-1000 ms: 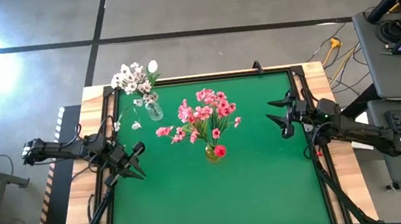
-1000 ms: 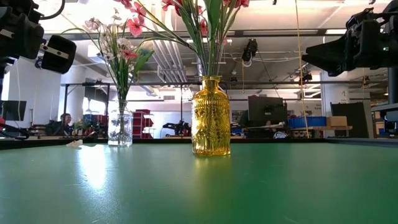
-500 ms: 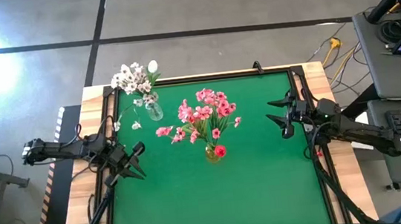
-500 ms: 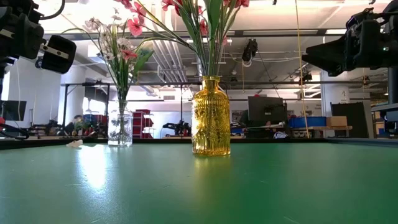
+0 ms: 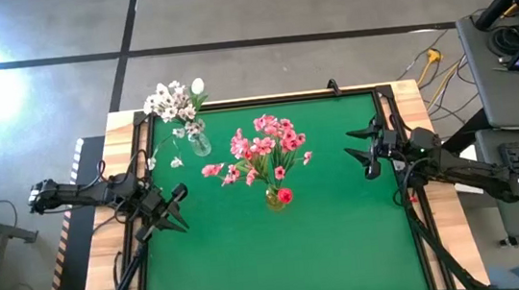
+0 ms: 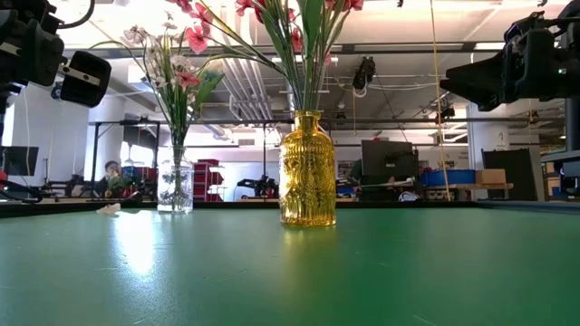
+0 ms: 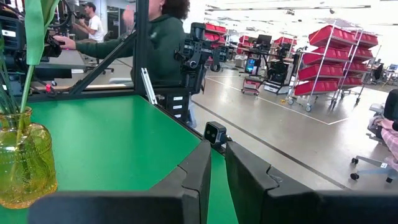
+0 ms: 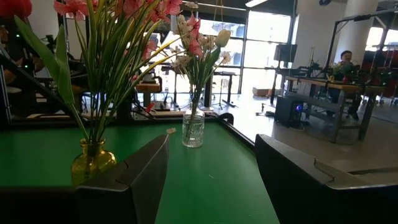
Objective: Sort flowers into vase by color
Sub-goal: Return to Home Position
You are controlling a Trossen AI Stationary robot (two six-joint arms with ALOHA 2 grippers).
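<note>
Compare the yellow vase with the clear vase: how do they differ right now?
The yellow vase is amber, patterned glass; the clear vase is colourless. The yellow vase stands near the middle of the green mat, the clear vase by its far left corner. The yellow vase holds pink sprays and a red bloom; the clear vase holds white flowers. Both stand upright with stems in them.

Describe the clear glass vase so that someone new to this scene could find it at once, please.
On the green mat, seen from above, the clear glass vase stands near the upper left corner. It is colourless and holds white flowers, while the yellow vase mid-mat holds pink and red ones.
</note>
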